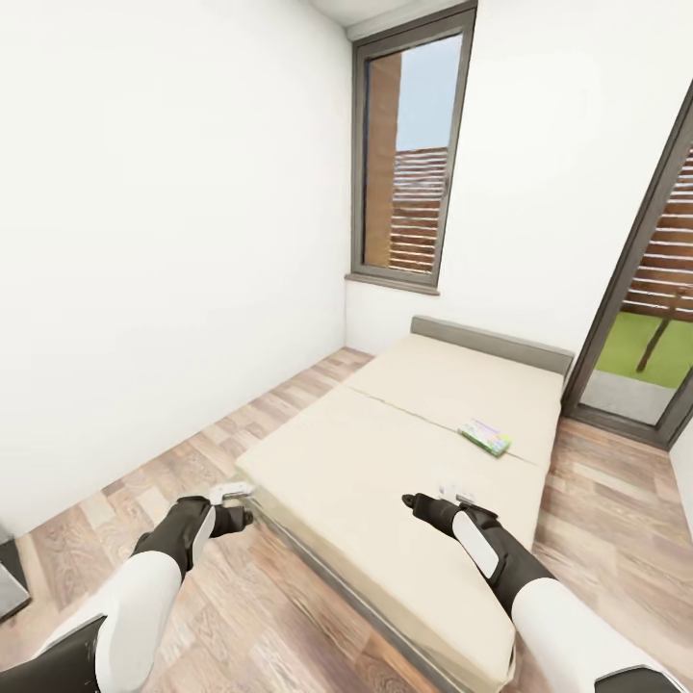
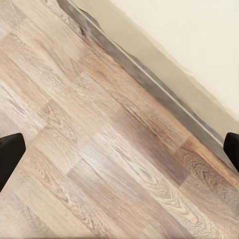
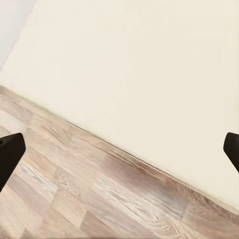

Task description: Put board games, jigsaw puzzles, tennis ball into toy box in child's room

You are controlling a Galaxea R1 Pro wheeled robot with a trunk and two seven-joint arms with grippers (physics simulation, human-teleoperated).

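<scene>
A flat green-blue board game lies on the beige bed, towards its far right side near the grey headboard. My left gripper hangs open over the wood floor just off the bed's near left corner; the left wrist view shows its dark fingertips wide apart above the planks. My right gripper is open and empty above the mattress's near part, well short of the game. In the right wrist view the bed's edge runs below its fingertips. The table, toy box, jigsaw puzzles and tennis ball are out of view.
A white wall runs along the left, with a strip of wood floor between it and the bed. A tall window stands behind the bed and a glass door at the right. A dark grey furniture edge shows at the near left.
</scene>
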